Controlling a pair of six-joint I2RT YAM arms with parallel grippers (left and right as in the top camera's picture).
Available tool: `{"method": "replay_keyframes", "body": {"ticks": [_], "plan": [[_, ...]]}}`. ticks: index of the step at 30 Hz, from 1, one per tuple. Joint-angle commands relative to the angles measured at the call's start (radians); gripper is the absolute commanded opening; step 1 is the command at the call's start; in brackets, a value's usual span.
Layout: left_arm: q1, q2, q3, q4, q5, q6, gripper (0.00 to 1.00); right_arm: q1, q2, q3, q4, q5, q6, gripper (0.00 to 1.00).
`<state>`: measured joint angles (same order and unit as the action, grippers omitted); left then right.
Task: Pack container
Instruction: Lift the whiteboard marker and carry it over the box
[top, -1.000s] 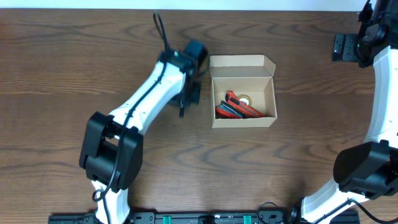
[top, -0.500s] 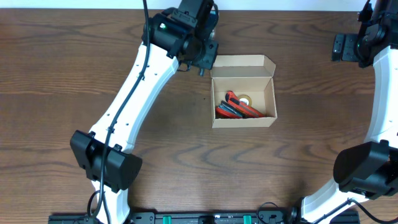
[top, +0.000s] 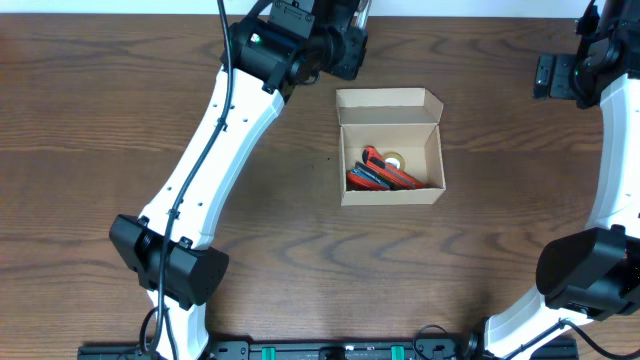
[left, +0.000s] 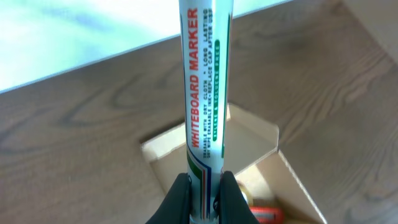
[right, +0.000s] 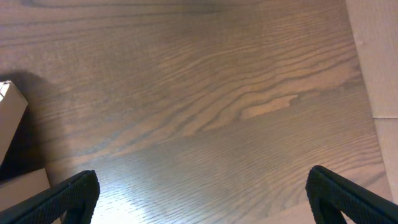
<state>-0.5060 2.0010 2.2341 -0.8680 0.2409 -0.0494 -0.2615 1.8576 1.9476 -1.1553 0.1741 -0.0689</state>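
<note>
The container, a tan cardboard box with its lid flap open, sits at the table's middle right; red items and a small roll lie inside. It also shows in the left wrist view. My left gripper is shut on a white whiteboard marker and is raised near the table's far edge, left of the box's lid. My right gripper is open and empty above bare wood at the far right.
The wooden table carries only the box. A corner of the box shows at the left of the right wrist view. The table's far edge lies close behind the left gripper.
My left arm has lifted from the table left of the box and swung toward the far edge, ending up behind the box's left corner with the marker. The right arm has not moved.
</note>
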Motion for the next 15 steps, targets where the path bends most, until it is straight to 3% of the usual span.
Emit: {"method": "replay_keyframes", "body": {"ticks": [1,15], "plan": [[-0.007,0.002,0.027,0.033,0.011,-0.003,0.06,-0.005,-0.016,0.016,-0.001,0.001,0.012,0.99],[-0.117,0.053,0.03,0.024,0.023,-0.003,0.06,-0.005,-0.016,0.016,-0.001,0.001,0.012,0.99]]}}
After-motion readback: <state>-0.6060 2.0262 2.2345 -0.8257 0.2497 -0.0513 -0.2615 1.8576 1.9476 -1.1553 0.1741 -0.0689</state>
